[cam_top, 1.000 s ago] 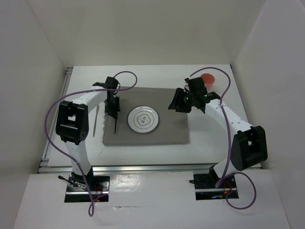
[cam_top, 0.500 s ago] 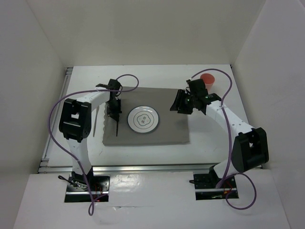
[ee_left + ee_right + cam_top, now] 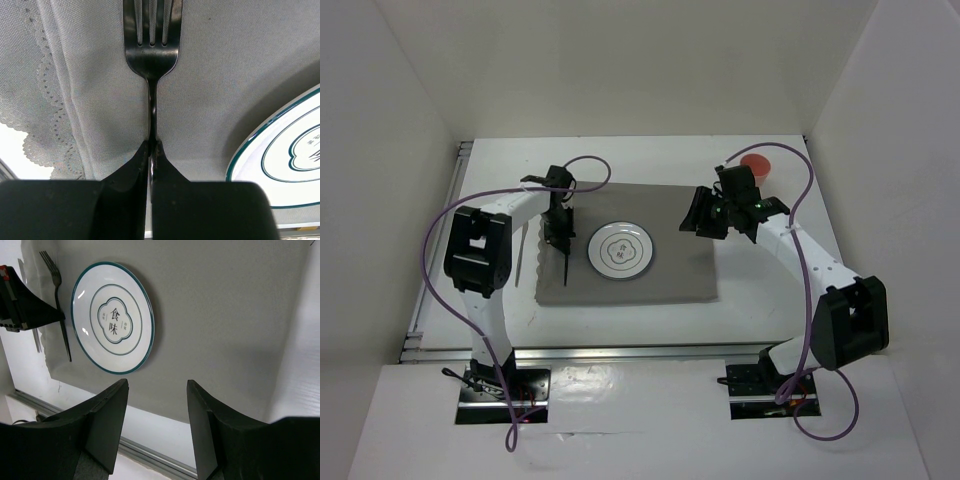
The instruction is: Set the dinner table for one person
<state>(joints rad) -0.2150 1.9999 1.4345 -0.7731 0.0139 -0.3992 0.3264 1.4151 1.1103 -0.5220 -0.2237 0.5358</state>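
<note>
The white dinner table (image 3: 620, 160) carries a grey placemat (image 3: 675, 275) with a white, teal-rimmed plate (image 3: 620, 250) at its middle. My left gripper (image 3: 557, 230) is shut on the handle of a dark fork (image 3: 564, 262), held low over the placemat just left of the plate. In the left wrist view the fork (image 3: 151, 47) points away from my shut left gripper (image 3: 151, 146), with the plate (image 3: 285, 160) at the right. My right gripper (image 3: 705, 215) is open and empty above the placemat's right part. The right wrist view shows my right gripper (image 3: 157, 390), the plate (image 3: 112, 317) and the fork (image 3: 59, 310).
A red cup (image 3: 756, 167) stands at the back right of the table, behind my right arm. A thin silver utensil (image 3: 520, 255) lies on the table just left of the placemat. White walls enclose the table on three sides.
My right gripper has drawn a little to the right, away from the plate. My left gripper shifted slightly with the fork a second ago and has since held still.
</note>
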